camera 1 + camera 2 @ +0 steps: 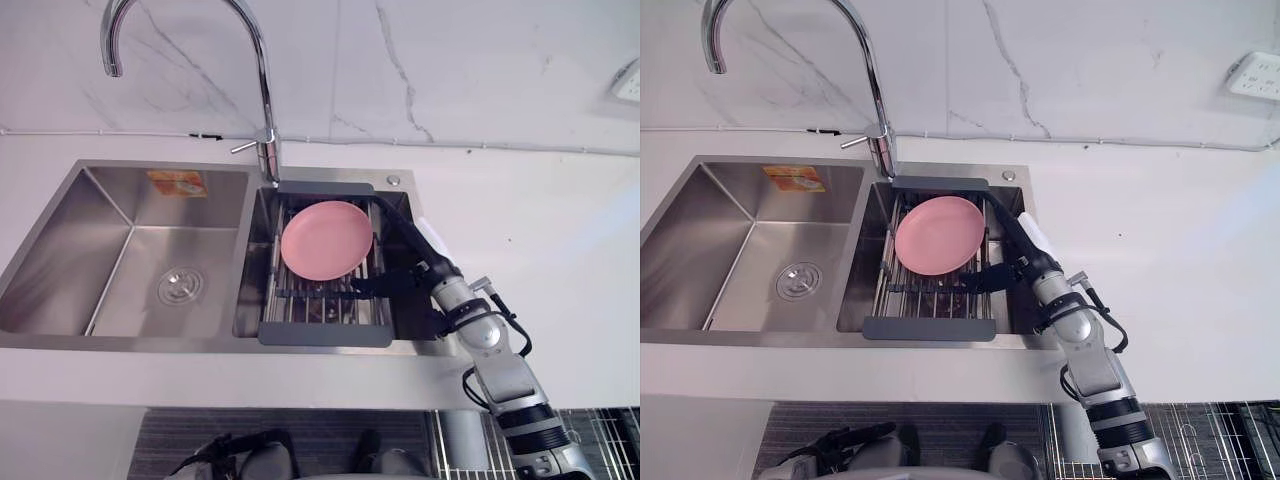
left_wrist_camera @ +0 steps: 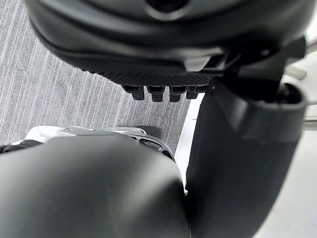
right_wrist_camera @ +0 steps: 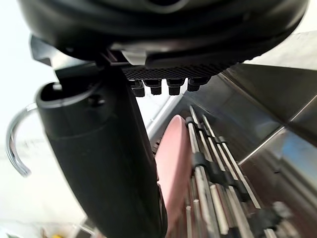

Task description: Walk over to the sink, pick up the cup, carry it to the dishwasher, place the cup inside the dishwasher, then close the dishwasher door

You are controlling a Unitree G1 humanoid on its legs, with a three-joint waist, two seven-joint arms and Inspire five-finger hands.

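Evidently the dark right hand (image 1: pixel 418 272) reaches with straight fingers, holding nothing, over the dark grey wire rack (image 1: pixel 325 335) in the right basin of the stainless steel sink (image 1: pixel 60 250), just beside the round pink plate (image 1: pixel 327 238). Where the cup sits cannot be told; it may lie hidden beneath the hand. A clean grasp likely needs the fingers to stay clear of the plate and the rack bars. The left hand (image 2: pixel 163 29) hangs open above the floor (image 2: pixel 59 99).

plate (image 1: pixel 326 238) on rack (image 1: pixel 325 335); rack in right basin (image 1: pixel 250 285); faucet (image 1: pixel 262 90) behind
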